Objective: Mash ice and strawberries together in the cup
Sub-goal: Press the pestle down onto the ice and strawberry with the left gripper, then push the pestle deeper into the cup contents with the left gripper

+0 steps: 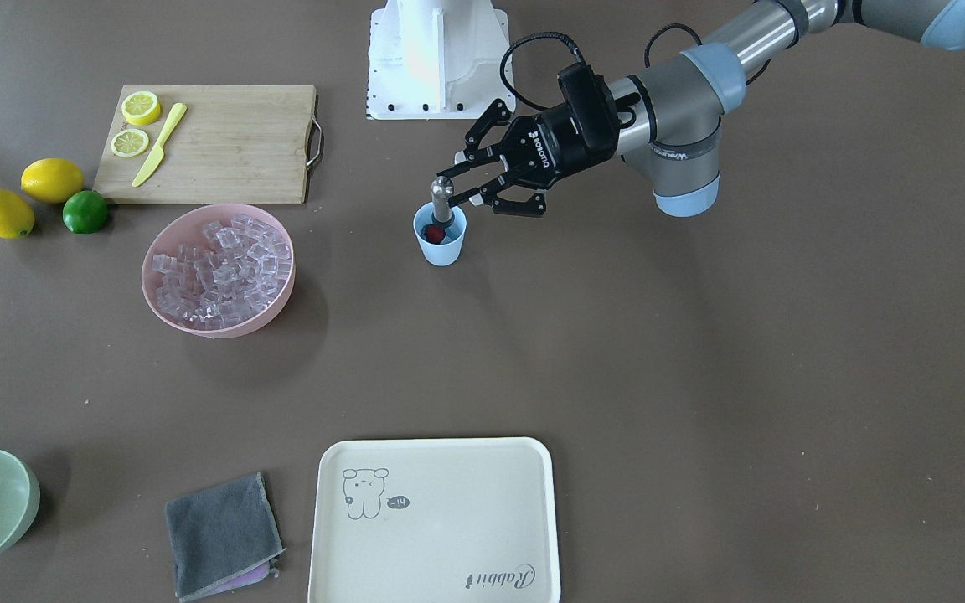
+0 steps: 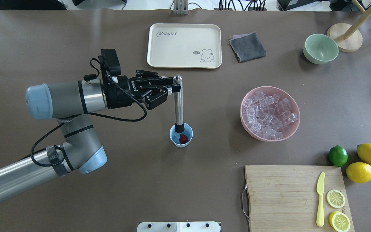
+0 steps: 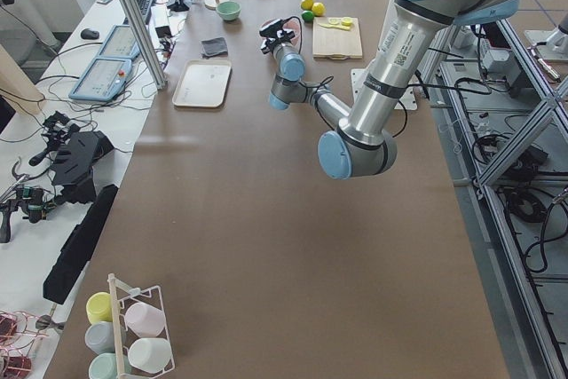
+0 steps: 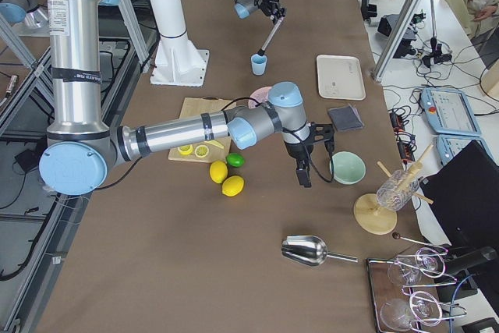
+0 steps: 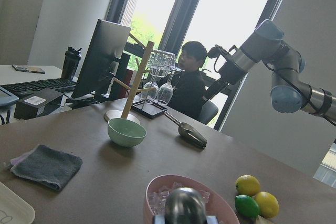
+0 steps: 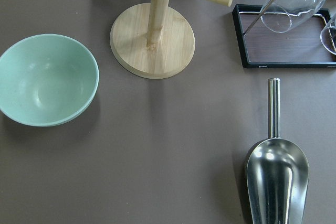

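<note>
The light blue cup (image 2: pixel 181 141) stands mid-table, with one dark red strawberry (image 2: pixel 183 138) inside it. A metal muddler (image 2: pixel 178 103) stands upright in the cup, its black end beside the berry. My left gripper (image 2: pixel 173 85) is shut on the muddler's top, which also fills the bottom edge of the left wrist view as a rounded muddler top (image 5: pixel 184 205). The ice (image 2: pixel 269 112) fills the pink bowl (image 2: pixel 248 129) to the right. My right gripper (image 4: pixel 302 171) hangs over the table near the green bowl, open and empty.
A cream tray (image 2: pixel 159 61), grey cloth (image 2: pixel 247 46) and green bowl (image 2: pixel 320 48) lie along the far side. The cutting board (image 2: pixel 279 193) carries lemon slices and a yellow knife, with lemons and a lime (image 2: pixel 338 155) beside it. A metal scoop (image 6: pixel 275 179) and wooden stand (image 6: pixel 152 40) lie below the right wrist.
</note>
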`<state>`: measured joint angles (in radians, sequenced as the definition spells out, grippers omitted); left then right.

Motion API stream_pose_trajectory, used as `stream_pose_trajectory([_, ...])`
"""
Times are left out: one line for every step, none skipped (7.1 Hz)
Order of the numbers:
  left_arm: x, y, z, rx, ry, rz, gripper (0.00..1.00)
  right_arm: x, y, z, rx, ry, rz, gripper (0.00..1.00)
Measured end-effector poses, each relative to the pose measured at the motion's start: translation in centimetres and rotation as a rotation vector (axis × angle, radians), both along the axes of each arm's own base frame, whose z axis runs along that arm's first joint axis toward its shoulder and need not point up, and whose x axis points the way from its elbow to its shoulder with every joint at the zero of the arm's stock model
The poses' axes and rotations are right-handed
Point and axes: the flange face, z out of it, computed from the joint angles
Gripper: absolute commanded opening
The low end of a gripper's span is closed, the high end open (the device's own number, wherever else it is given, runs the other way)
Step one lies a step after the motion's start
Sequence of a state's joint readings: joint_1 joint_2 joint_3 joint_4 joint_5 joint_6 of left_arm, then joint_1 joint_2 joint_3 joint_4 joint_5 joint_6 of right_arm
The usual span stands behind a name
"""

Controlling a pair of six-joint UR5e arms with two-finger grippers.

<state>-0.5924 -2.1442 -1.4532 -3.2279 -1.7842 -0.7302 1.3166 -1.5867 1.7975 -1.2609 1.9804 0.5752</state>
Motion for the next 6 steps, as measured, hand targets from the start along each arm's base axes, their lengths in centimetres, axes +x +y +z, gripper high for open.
stream_pose_trajectory([0.1, -0.3, 0.1, -0.003, -0.004, -0.003, 0.00, 0.0, 0.0, 0.1, -0.002, 0.001, 0.000, 1.00])
stream_pose_trajectory([0.2, -0.6, -0.3, -0.003, -0.004, -0.005, 0.00, -0.1, -0.1, 0.3, -0.006, 0.001, 0.000, 1.00])
stream_pose_trajectory([0.3, -0.8, -0.8, -0.006, -0.007, -0.008, 0.00, -0.1, -0.2, 0.5, -0.009, 0.002, 0.000, 1.00])
stream_pose_trajectory([0.3, -1.2, -1.1, -0.010, -0.015, -0.013, 0.00, -0.1, -0.4, 0.7, -0.011, 0.003, -0.001, 1.00])
stream_pose_trajectory([0.3, -1.5, -1.2, -0.015, -0.022, -0.017, 0.00, -0.1, -0.5, 0.8, -0.013, 0.004, -0.001, 1.00])
stream_pose_trajectory([0.3, -1.6, -1.1, -0.018, -0.028, -0.017, 0.00, -0.2, -0.5, 0.9, -0.015, 0.005, -0.001, 1.00])
